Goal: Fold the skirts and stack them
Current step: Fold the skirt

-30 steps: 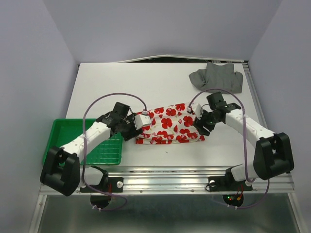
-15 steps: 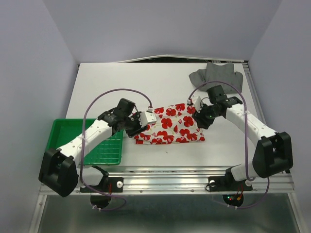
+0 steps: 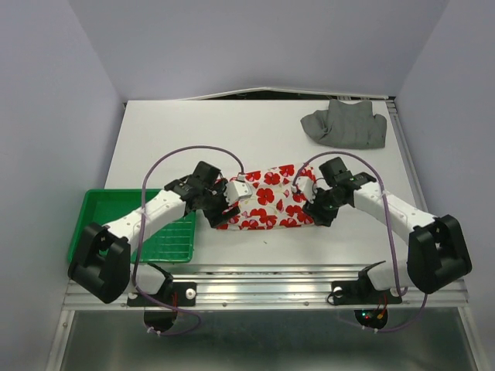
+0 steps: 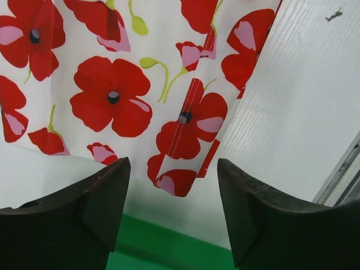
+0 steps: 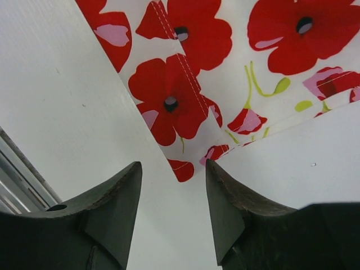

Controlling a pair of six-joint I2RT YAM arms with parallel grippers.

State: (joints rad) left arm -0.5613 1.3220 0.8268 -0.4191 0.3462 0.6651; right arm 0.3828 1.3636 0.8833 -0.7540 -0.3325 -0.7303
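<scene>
— Pale lilac walls (image 3: 255,46) box in a white table (image 3: 193,131) with two white-and-black robot arms (image 3: 387,207) bolted at its near edge. What lies on it?

— Biggest first: a green plastic tray (image 3: 170,243) at the near left edge, partly under the left arm (image 3: 147,220). Just beside it, mid-table, a white cloth skirt printed with red poppies (image 3: 267,205) lies flat as a wide band. A plain dark grey cloth skirt (image 3: 346,125) sits rumpled at the far right corner, well apart from the printed one and not yet folded.

— And the grippers?

— The left gripper (image 4: 171,171) hangs over the printed skirt's left end, the right gripper (image 5: 172,169) over its right end. Both have their dark jaws parted and grasp nothing. Each wrist view shows a stitched corner of the skirt just ahead of the gap, flat on the table.

— Which step is this?

— It looks like the pick-up for another fold of the printed skirt, with the stacking yet to come.

— What would make it go well?

— Each gripper should pinch every layer at its corner, not only the top one, and both should close at matching points so the edge lifts level. Lifting together and carrying the edge straight across should keep the fold square. A one-sided grab would likely skew the band or drag it toward the tray.
</scene>
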